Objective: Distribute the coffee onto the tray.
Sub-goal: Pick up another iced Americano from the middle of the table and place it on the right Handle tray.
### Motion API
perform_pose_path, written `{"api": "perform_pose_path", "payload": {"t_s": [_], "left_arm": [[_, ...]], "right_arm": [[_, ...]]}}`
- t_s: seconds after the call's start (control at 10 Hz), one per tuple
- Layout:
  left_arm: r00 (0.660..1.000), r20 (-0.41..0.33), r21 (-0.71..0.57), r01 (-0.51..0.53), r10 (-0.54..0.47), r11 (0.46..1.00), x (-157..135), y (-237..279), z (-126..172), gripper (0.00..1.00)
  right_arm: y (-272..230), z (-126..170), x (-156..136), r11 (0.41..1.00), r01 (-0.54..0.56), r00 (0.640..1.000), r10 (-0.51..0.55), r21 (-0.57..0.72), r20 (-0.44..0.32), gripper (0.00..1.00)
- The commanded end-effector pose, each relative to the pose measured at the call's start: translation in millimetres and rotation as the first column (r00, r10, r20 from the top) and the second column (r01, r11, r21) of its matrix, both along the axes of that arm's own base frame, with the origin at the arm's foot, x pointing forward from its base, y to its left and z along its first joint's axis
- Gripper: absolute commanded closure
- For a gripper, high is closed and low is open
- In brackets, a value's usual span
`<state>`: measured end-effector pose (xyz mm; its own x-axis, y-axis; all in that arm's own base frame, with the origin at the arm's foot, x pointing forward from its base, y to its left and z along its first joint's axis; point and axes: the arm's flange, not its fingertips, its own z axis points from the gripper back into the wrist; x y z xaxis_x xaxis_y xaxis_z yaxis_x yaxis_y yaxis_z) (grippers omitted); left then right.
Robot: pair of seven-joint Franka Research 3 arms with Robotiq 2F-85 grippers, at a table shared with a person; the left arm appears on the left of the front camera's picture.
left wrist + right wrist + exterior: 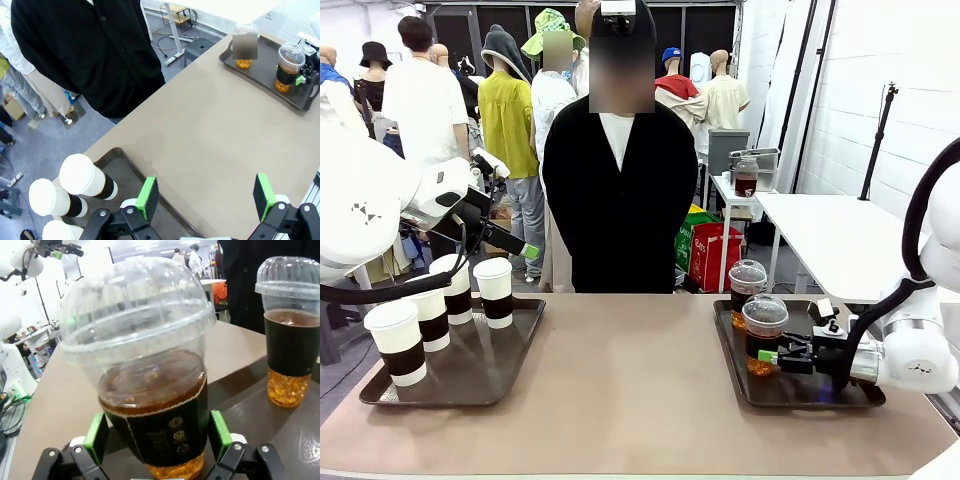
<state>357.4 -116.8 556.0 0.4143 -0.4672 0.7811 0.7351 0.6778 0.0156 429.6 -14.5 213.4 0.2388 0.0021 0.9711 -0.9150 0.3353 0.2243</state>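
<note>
On the right tray (865, 395), right pincer (159, 440) wide around a dome-lidded cup (150, 390), pads apart from it.

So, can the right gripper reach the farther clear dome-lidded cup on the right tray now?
Probably not directly: the right gripper stands open around the nearer clear dome-lidded cup, which stands between it and the farther cup on the dark tray.

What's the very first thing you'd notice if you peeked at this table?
Probably the right claw, open around a clear dome-lidded cup of brown drink on the right tray, with a second such cup behind it. Next, four white lidded paper cups crowd the left tray, and a person in black stands across the table.
</note>
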Motion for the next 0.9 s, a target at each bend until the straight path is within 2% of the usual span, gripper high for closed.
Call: {"api": "perform_pose_path", "payload": {"t_s": [0.0,0.5,0.6,0.7,0.8], "left_arm": [[1.000,-0.009,-0.005,0.007,-0.007,1.000,0,1,0,0.00],[1.000,-0.009,-0.005,0.007,-0.007,1.000,0,1,0,0.00],[1.000,-0.009,-0.005,0.007,-0.007,1.000,0,1,0,0.00],[1.000,-0.009,-0.005,0.007,-0.007,1.000,0,1,0,0.00],[1.000,-0.009,-0.005,0.007,-0.007,1.000,0,1,0,0.00]], "right_arm": [[-4,8,-19,0.999,0.039,0.999,-0.038,0.005,-0.013,0.00],[-23,11,-54,0.995,0.103,0.994,-0.103,0.007,-0.033,0.00],[-26,11,-57,0.991,0.133,0.991,-0.133,0.006,-0.035,0.00],[-23,7,-45,0.996,0.091,0.996,-0.090,0.013,-0.027,0.00],[-23,7,-45,0.996,0.091,0.996,-0.090,0.013,-0.027,0.00]]}}
